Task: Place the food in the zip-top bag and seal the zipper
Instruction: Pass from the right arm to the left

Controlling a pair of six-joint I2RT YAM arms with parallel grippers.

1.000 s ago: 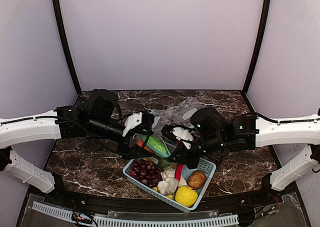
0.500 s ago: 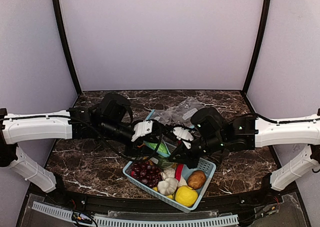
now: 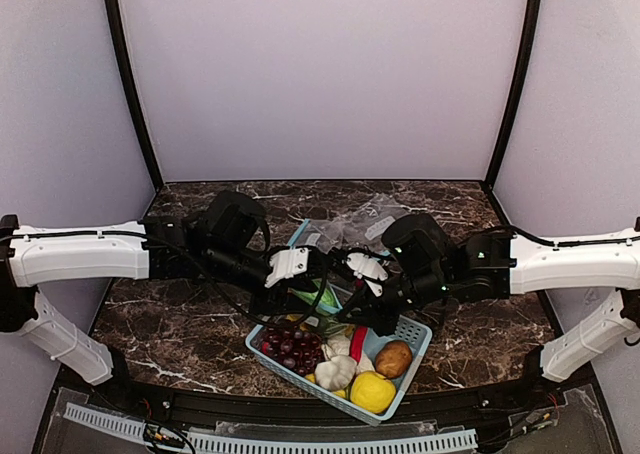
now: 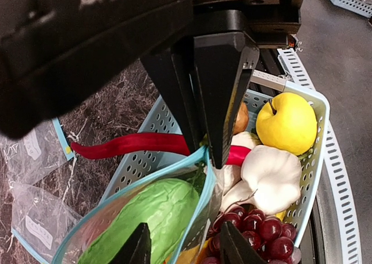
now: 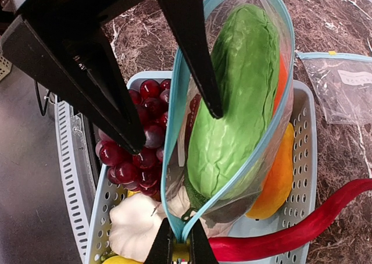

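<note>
From above, the left gripper (image 3: pixel 305 271) and right gripper (image 3: pixel 350 279) meet at the zip-top bag (image 3: pixel 318 296) over the blue basket (image 3: pixel 415 336). Left wrist: the left jaws stand parted astride the zipper (image 4: pixel 200 157). Right wrist: the right jaws pinch the zipper's end; the gourd (image 5: pixel 238 89), the orange (image 5: pixel 283 84) and perhaps the avocado (image 5: pixel 195 199) lie inside.

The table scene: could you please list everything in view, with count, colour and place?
zip-top bag: 1, clear, held over basket
gourd: 1, light green, in bag
orange: 1, orange, in bag behind gourd
basket: 1, light blue, near edge of table
grapes: 1 bunch, dark red, basket
chili: 1, red, basket
garlic: 1, white, basket
apple: 1, yellow, basket
potato: 1, brown, basket
spare bags: 2, clear, on table
left gripper: 1, black, open astride bag's rim
right gripper: 1, black, shut on bag's rim
</note>
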